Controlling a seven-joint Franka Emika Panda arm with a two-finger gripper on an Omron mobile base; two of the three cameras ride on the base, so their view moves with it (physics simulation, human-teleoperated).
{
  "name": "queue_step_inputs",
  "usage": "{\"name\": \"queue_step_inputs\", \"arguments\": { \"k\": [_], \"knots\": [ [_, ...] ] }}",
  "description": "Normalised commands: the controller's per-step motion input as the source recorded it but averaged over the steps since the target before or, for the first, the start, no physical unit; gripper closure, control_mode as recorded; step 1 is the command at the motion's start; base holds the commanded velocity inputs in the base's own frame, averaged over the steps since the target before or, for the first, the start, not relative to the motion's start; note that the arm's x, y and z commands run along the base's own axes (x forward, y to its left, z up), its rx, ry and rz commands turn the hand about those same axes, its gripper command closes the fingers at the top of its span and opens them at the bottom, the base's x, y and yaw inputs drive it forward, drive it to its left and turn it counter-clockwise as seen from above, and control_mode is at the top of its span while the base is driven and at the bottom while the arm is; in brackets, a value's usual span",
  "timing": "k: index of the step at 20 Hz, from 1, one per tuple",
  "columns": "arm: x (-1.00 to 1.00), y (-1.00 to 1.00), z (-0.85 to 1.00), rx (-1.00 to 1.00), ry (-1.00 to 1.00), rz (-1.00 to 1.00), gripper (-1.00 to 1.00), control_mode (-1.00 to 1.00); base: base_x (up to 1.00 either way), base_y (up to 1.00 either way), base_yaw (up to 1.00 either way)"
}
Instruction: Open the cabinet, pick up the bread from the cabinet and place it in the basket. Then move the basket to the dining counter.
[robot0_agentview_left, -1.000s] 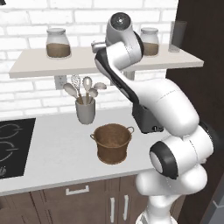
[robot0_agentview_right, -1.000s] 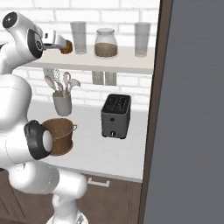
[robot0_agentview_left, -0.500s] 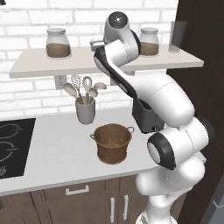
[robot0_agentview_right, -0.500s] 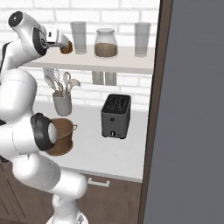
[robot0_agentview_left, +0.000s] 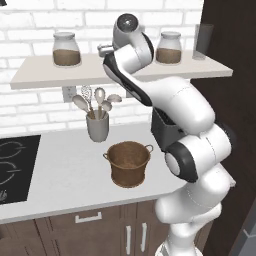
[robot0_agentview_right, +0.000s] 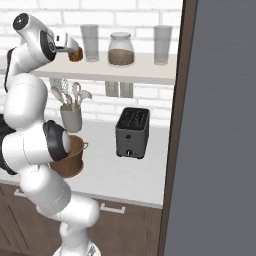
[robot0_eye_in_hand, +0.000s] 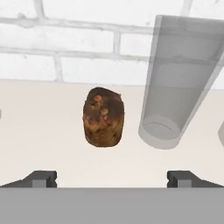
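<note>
Now reach phase: gripper (robot0_eye_in_hand: 111, 178) wide open, nothing held, facing bread (robot0_eye_in_hand: 103, 117) on shelf (robot0_eye_in_hand: 39, 131), near back edge w/ glass (robot0_eye_in_hand: 175, 83) just beside. Advance centred; keep off glass before closing.

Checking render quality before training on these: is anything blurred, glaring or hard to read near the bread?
Hand view: the bread is sharp, evenly lit, with no visible shadow; the clear glass beside it lets the bricks show through. Right base view: the bread is small and partly hidden by the gripper. Left base view: the arm blocks that shelf spot.
</note>
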Motion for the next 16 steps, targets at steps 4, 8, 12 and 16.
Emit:
{"name": "queue_step_inputs", "arguments": {
  "k": [4,8,12,16],
  "knots": [
    [0.33,0.00,0.00,0.00,0.04,0.00,-1.00,-1.00,0.00,0.00,0.00],
    [0.33,0.00,0.00,0.00,0.04,0.00,-1.00,-1.00,0.00,0.00,0.00],
    [0.31,0.03,-0.02,0.00,0.05,0.00,-1.00,-1.00,0.00,0.00,0.00],
    [0.28,0.01,-0.06,0.00,0.06,0.00,-1.00,-1.00,0.00,0.00,0.00]
  ]
}}
